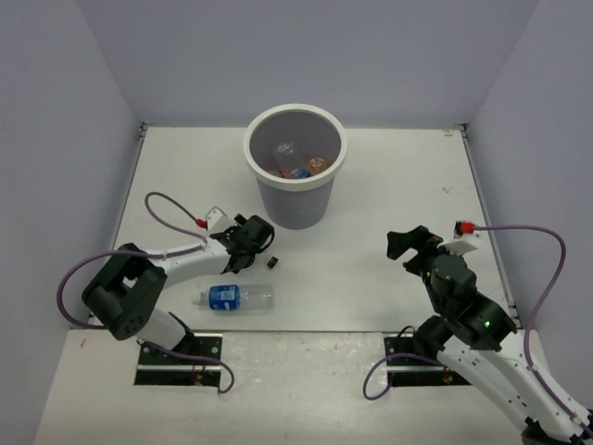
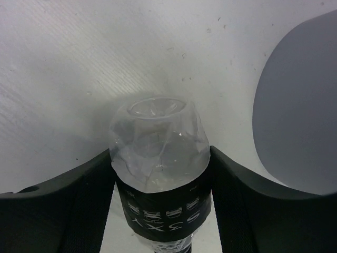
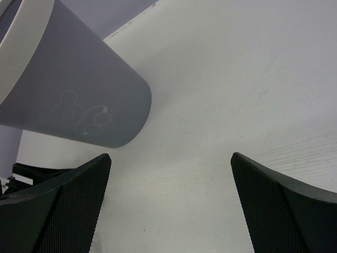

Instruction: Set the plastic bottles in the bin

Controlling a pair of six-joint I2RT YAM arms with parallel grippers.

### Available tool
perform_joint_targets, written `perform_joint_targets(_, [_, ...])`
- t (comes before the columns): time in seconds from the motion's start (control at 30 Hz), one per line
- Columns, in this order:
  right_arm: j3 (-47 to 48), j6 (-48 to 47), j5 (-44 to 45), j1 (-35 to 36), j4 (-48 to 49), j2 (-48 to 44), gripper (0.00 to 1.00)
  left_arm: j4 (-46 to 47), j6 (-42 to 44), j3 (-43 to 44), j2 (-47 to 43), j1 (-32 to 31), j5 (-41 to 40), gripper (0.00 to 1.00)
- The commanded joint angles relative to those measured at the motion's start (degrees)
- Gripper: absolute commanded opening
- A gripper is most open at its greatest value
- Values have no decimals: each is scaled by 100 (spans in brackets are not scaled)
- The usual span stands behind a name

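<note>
Left gripper: gripped dark-labelled bottle near bin — I wanted firmness before lifting.
Right gripper: jaws stood apart.

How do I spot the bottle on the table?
Start at the round grey plastic bin with a white rim, then come toward the near edge of the white table, left of middle. A clear plastic bottle lies on its side. Its label is blue; the left gripper holds a dark-labelled one.
</note>
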Motion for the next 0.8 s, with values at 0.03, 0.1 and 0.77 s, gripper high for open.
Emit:
perform_joint_targets(0.03, [23, 177, 278, -14, -21, 11, 99, -171, -120, 270, -97, 49, -205, 53])
perform_joint_targets(0.1, [31, 168, 252, -5, -16, 20, 99, -397, -115, 320, -279, 49, -277, 40])
perform_joint_targets(0.77, [75, 98, 103, -13, -20, 69, 99, 1688, 4463, 1437, -4035, 49, -986, 13])
